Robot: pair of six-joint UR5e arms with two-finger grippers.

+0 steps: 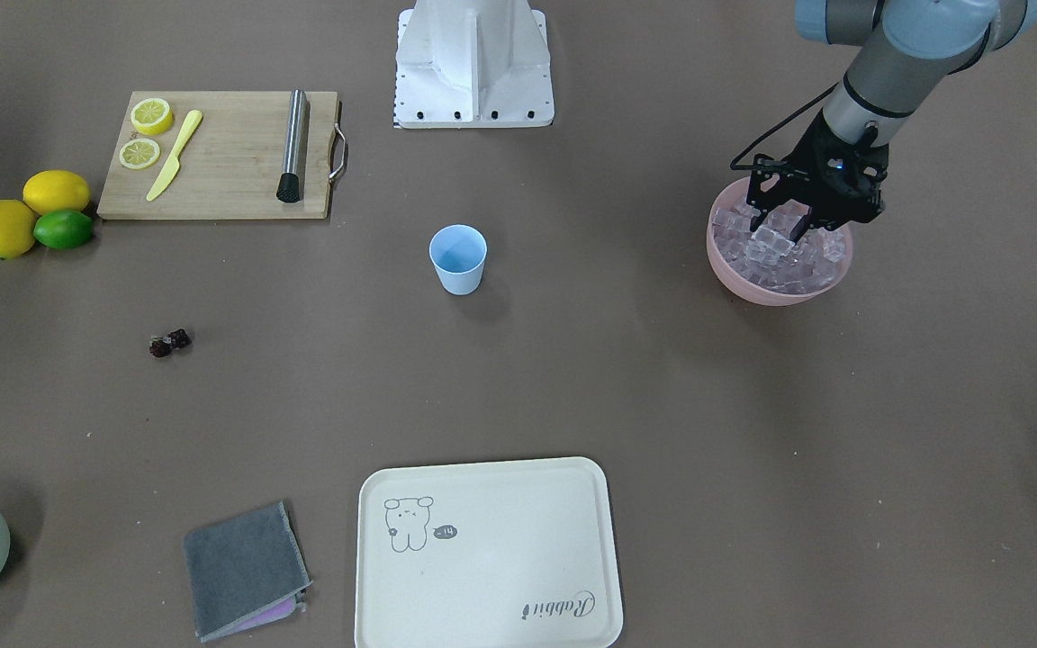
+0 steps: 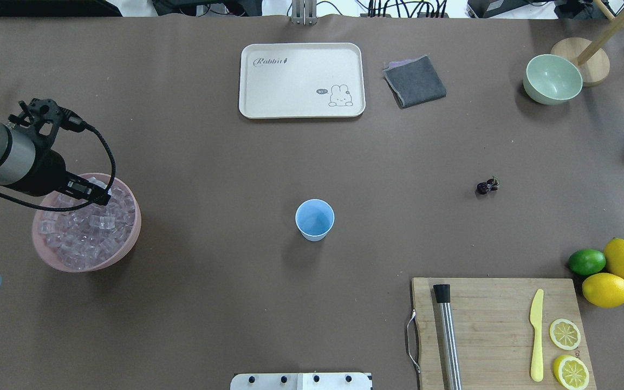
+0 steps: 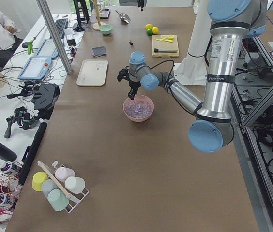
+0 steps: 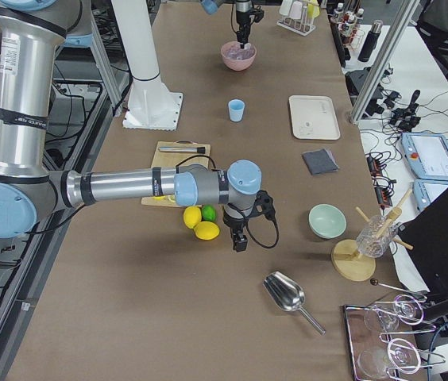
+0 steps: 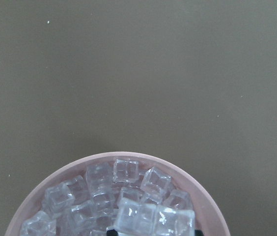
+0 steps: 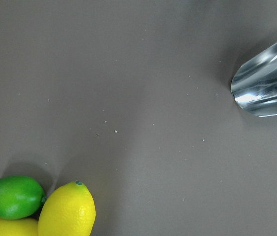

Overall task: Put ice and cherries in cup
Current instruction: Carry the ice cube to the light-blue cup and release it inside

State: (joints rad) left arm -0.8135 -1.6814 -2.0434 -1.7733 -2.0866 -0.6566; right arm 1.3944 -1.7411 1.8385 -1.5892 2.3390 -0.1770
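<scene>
Your left pincer (image 3: 132,96) points down over the pink bowl (image 3: 138,118), its end holding ice cubes above the ice (image 3: 139,109) beneath it; beyond the pincer, a cream tray (image 3: 92,72) lies on the surface (image 3: 127,169).

Your left arm (image 1: 879,81) at upper right of the front view, wrist angled down, left gripper (image 1: 778,230) pointing down, fingers closed on ice, your right arm (image 4: 129,188) stretched level across the right-side view's middle, right gripper (image 4: 240,240) hanging down, jaw state unreadable
</scene>
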